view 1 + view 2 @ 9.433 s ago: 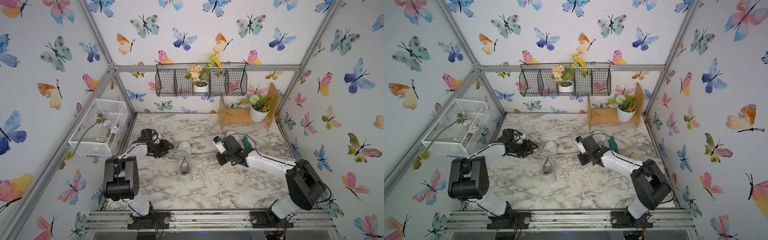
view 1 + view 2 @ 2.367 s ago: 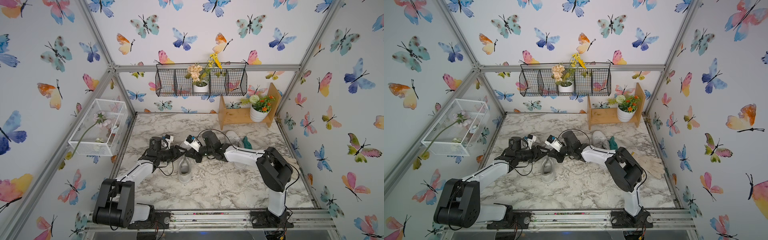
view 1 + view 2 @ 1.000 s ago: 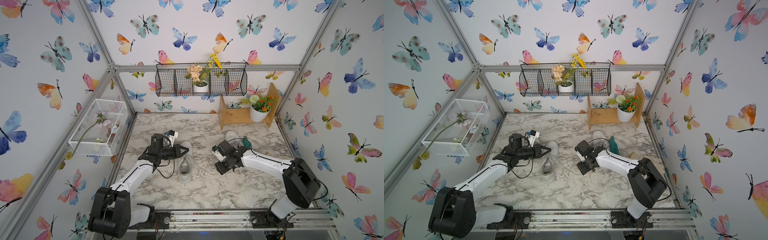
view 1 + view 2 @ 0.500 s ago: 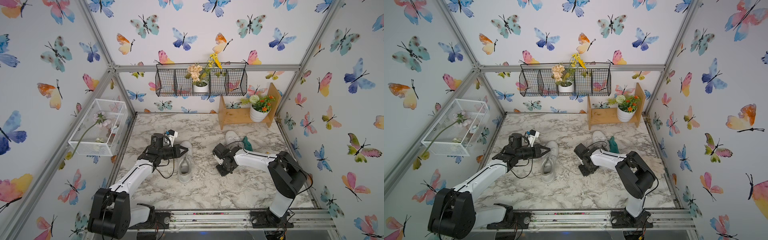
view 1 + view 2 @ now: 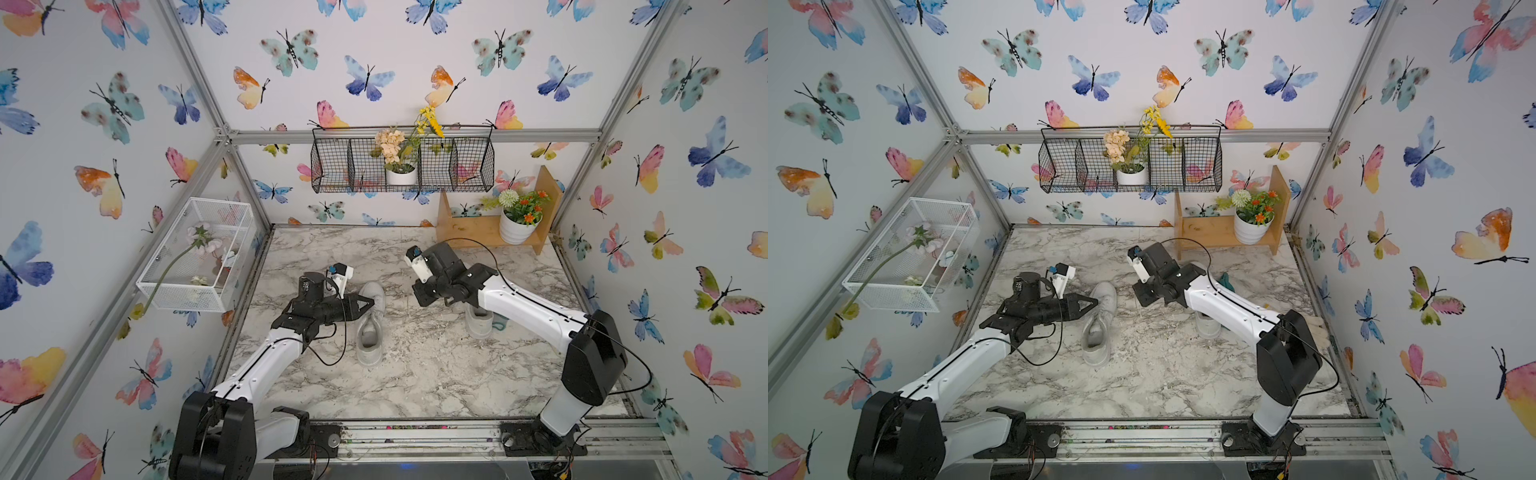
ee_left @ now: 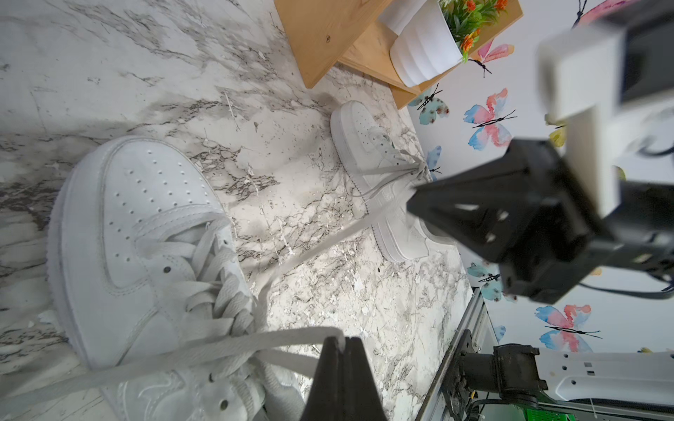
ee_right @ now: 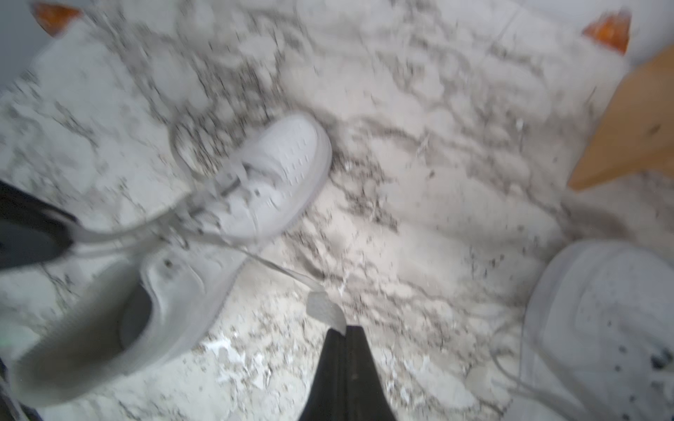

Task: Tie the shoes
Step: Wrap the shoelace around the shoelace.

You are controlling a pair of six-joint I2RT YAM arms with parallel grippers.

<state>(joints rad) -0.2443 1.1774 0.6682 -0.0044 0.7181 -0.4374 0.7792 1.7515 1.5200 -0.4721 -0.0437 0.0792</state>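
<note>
At tabletop (image 5: 419, 374) centre | shoe (image 5: 371, 328) upright, laces untied | left hand (image 6: 338, 342) pinches one lace (image 6: 219, 350) | right hand (image 7: 344, 331) has just closed on the other lace (image 7: 322, 310) | both ends held: crossing can begin.

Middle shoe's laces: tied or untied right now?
Not tied: no bow shows on the middle shoe. One lace strand is pinched in the shut left gripper; the other strand runs to the shut right gripper.

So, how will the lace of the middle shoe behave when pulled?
Probably floppy: the lace runs straight only where the left pincer and right pincer stretch it. Its flat weave likely grips well. The unheld shoe may drag along.
</note>
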